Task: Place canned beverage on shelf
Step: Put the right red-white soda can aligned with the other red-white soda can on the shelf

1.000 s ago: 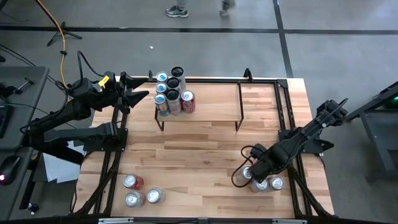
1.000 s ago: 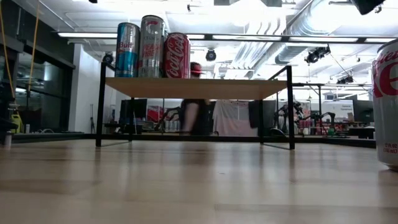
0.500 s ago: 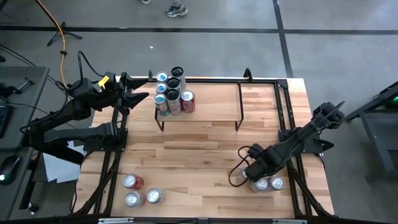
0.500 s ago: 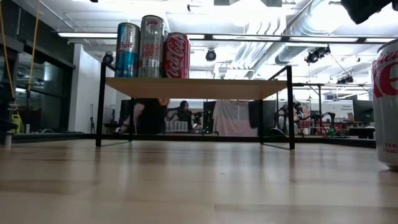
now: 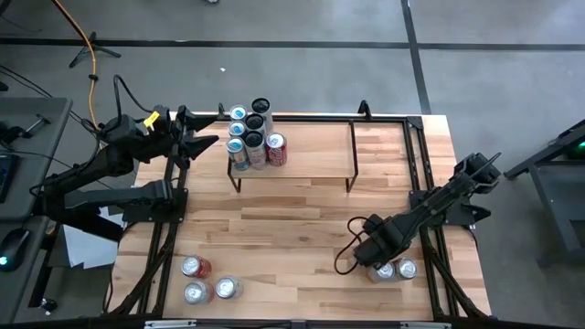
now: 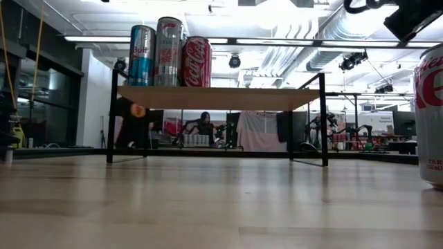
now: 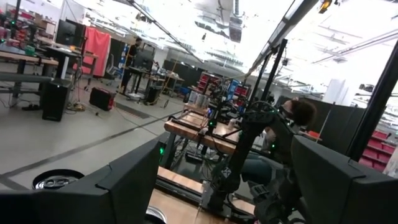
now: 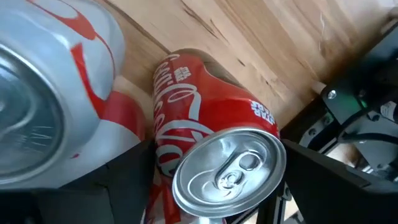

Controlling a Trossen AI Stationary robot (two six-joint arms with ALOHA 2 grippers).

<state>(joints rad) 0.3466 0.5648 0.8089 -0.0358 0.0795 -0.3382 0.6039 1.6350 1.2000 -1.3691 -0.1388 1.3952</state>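
Bright, even overhead light; ceiling strip lamps [image 6: 208, 40] show in low view and blow out to white glare. Shadows on the bench [image 5: 302, 219] soft, short, e.g. under the shelf [image 5: 311, 146]. Left wrist view: ceiling overexposed, background hazy. Right wrist view: near silver can [image 8: 43, 93] blurred, red can [image 8: 217, 168] sharp w/ sheen on lid.

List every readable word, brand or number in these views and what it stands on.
"Coca-Cola": red can between the right tool's fingers, right wrist view.
"Coca-Cola": red can on the shelf, low view.
Blue can on the shelf: lettering partly readable, "Bull".
Tall silver can: print unreadable.
Can at the picture's edge: only fragments of red letters.
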